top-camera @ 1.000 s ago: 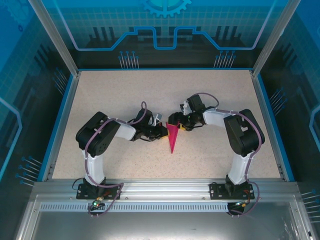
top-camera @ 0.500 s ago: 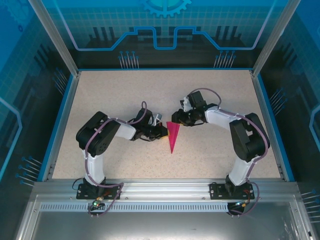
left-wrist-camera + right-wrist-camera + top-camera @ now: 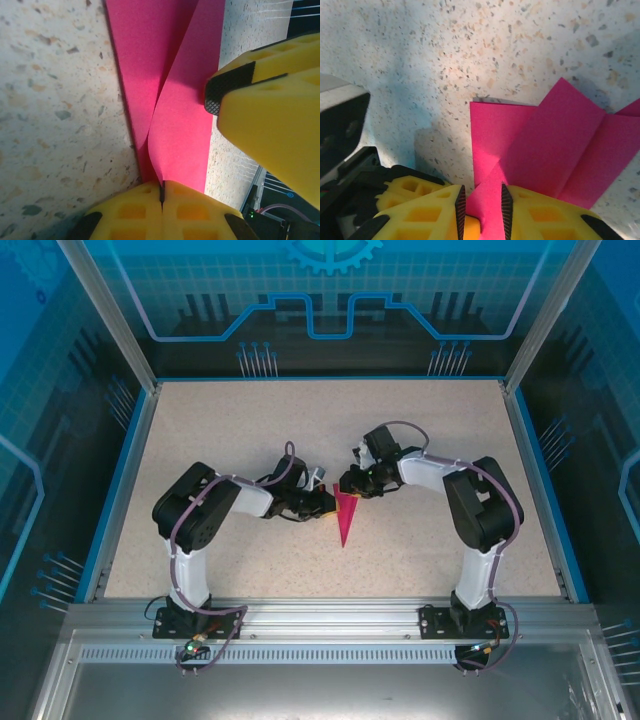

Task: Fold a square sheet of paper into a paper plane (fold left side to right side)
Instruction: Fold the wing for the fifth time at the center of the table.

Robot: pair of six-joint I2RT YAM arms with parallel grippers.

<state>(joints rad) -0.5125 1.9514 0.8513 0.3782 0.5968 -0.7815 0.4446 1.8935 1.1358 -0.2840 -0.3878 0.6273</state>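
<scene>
— Item one: what do we enter?
— The square sheet of paper [image 3: 346,515], folded into a narrow pink wedge, mid-table [image 3: 250,430], tip towards the near edge.
— And the grippers?
— We list the left gripper [image 3: 161,192], fingers pressed together on the sheet's far-left corner, and the right gripper [image 3: 483,202], part open over its far end.

You see thin, matt, creased paper [image 3: 175,100]; a speckled, matt, stone-like table [image 3: 470,50]; matt yellow plastic fingers [image 3: 275,125] with black, cross-hatched, rubbery pads [image 3: 227,87].
</scene>
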